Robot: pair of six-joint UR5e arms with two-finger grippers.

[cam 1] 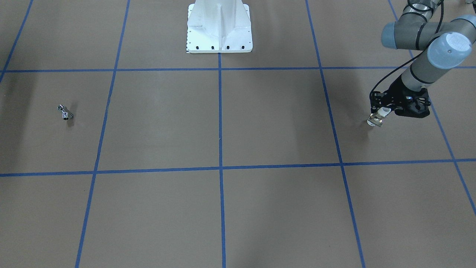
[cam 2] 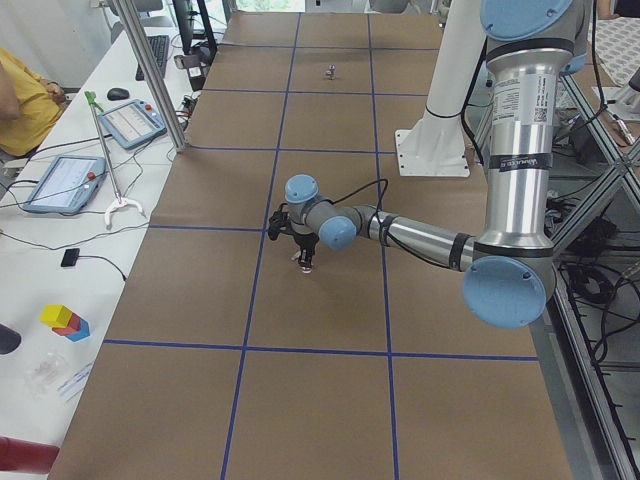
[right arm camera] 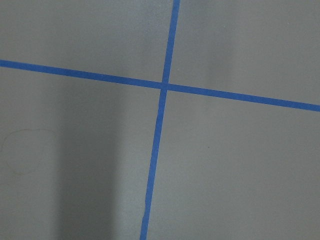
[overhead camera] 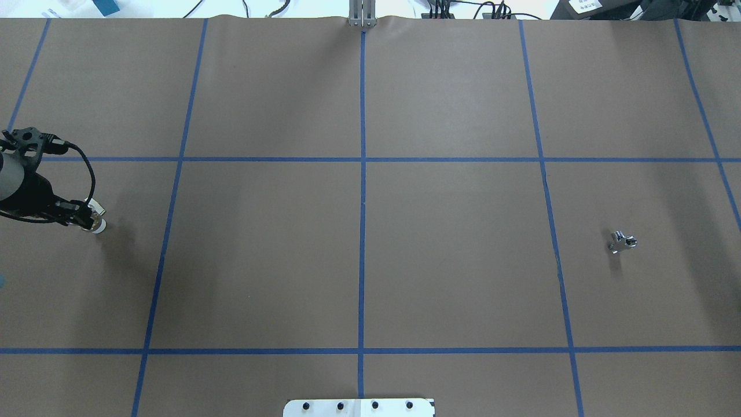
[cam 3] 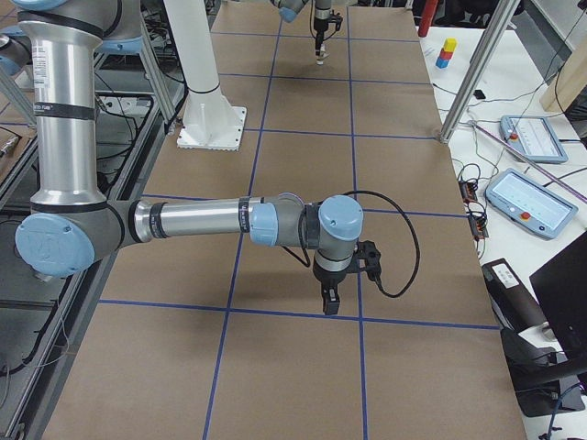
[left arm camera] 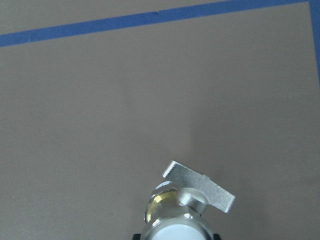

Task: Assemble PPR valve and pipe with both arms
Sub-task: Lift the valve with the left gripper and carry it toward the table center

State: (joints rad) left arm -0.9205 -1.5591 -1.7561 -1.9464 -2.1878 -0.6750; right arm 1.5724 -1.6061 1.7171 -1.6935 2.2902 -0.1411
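1. Front-facing: left gripper (cam 1: pixel 380 114) is clamping the PPR valve (cam 1: pixel 375 120) near the view's right side. The pipe (cam 1: pixel 65 112) is lying free toward the view's left side, well apart.
2. Overhead: the pipe is sitting alone, with no arm near it.
3. Right side: right gripper (cam 3: pixel 330 301) is hanging over the table; released or clenched, cannot tell.
4. Left wrist: the valve is poking out below the camera.
5. Judgement: the valve pickup is in hand. Next, the right arm is needing to grasp the pipe, then mate the parts, aligned.

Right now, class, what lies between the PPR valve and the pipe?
Only bare table crossed by blue tape lines separates the PPR valve and pipe, per the overhead view.
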